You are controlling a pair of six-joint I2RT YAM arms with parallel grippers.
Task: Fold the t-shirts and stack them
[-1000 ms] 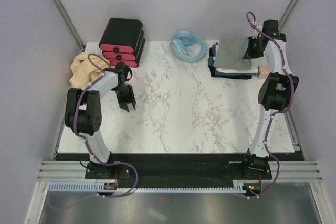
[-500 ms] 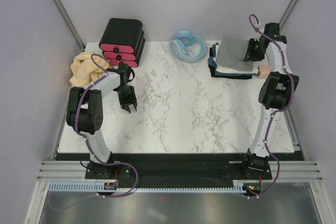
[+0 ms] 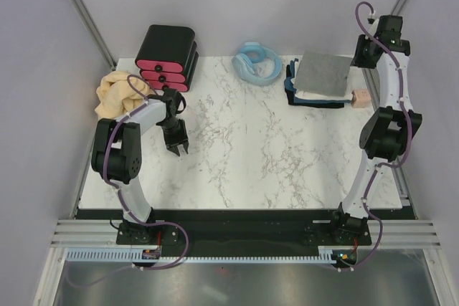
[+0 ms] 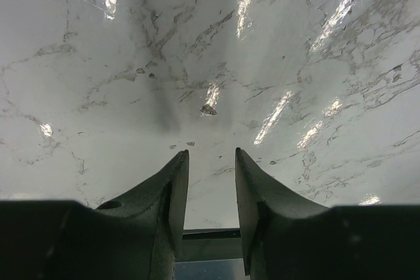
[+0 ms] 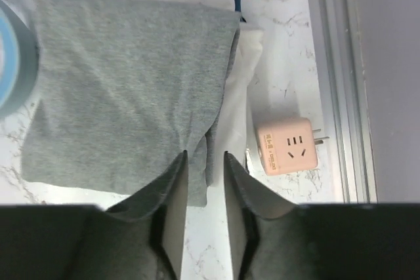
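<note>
Right gripper (image 5: pixel 205 155) jaws spread, empty, hovering over the edge of the folded grey t-shirt (image 5: pixel 125 90). Under that lie a whitish t-shirt (image 5: pixel 248 63) and a dark t-shirt (image 3: pixel 290 84). Pink plug cube (image 5: pixel 285 145) just to its right. Left gripper (image 4: pixel 211 152) jaws spread, empty, over the bare marble table (image 4: pixel 197 44). Crumpled tan-yellow t-shirt (image 3: pixel 115 94) farther back, to its left.

I am pointing my left gripper (image 4: pixel 210 155) down, jaws parted and empty; my right gripper (image 5: pixel 205 157) is hovering far out, jaws parted.
</note>
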